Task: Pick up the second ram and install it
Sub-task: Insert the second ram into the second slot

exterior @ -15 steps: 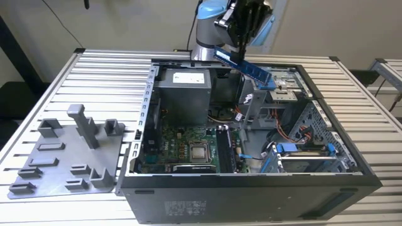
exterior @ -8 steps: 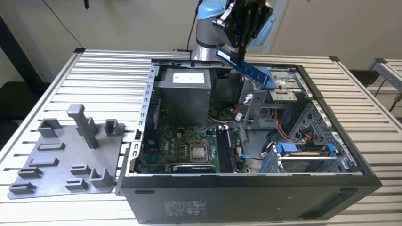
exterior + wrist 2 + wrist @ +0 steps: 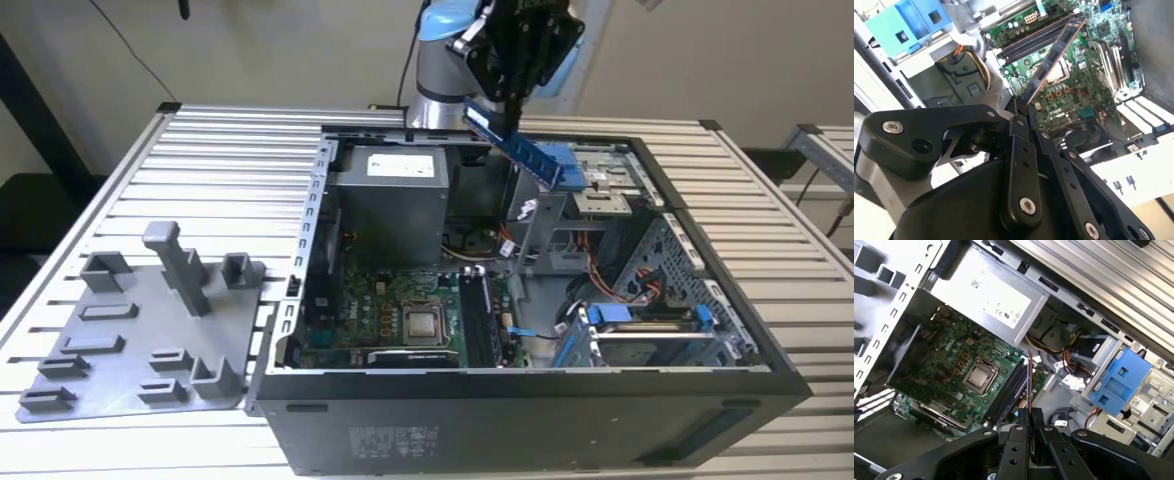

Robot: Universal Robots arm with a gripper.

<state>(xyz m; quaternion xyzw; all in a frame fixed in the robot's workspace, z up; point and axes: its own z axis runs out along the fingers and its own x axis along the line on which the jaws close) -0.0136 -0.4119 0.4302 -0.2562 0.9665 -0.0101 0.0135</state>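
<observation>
In gripper [image 3: 491, 112]: second ram [image 3: 541, 158] above case [image 3: 534, 420].

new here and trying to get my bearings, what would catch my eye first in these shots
The open computer case stands on the slatted table, its green motherboard laid bare. Above it the black gripper holds a blue ram stick tilted in the air, not yet installed. On the exterior view's left lies a grey fixture plate.
</observation>
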